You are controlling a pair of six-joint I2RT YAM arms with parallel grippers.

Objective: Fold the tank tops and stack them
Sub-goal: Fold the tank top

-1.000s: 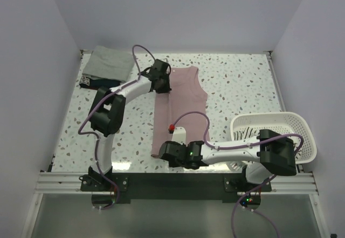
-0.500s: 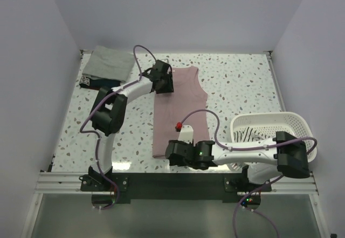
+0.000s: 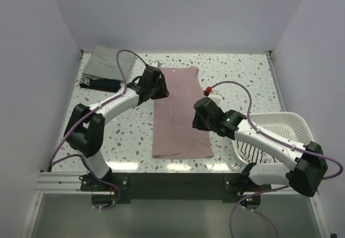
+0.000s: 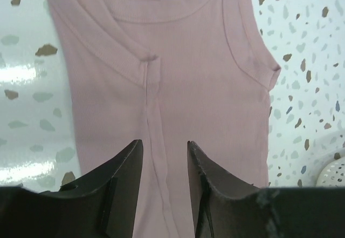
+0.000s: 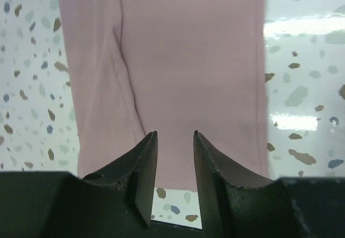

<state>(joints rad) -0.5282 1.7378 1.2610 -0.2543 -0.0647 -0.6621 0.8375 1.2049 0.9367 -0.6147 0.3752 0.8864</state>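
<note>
The dusty pink tank top [image 3: 183, 116] lies flat in the middle of the table, neck to the far side, with its left side folded in along a lengthwise crease. My left gripper [image 3: 158, 87] is open and empty over its upper left part; its wrist view shows the pink top [image 4: 178, 70] under the open gripper [image 4: 164, 143]. My right gripper [image 3: 200, 116] is open and empty at the top's right edge; its wrist view shows the pink top [image 5: 183, 60] past the gripper [image 5: 175, 134]. The grey-green top [image 3: 110, 61] lies folded on the navy one [image 3: 99, 83]. The striped top [image 3: 249, 153] is in the basket.
The white slotted basket [image 3: 291, 118] stands at the right, near the right arm's base. The folded stack sits at the far left corner. Purple cables loop above both arms. Walls close the table on three sides.
My right arm has swung from the top's near hem up to its right edge. My left gripper has drawn back slightly to the left. The pink top now lies flat and released.
</note>
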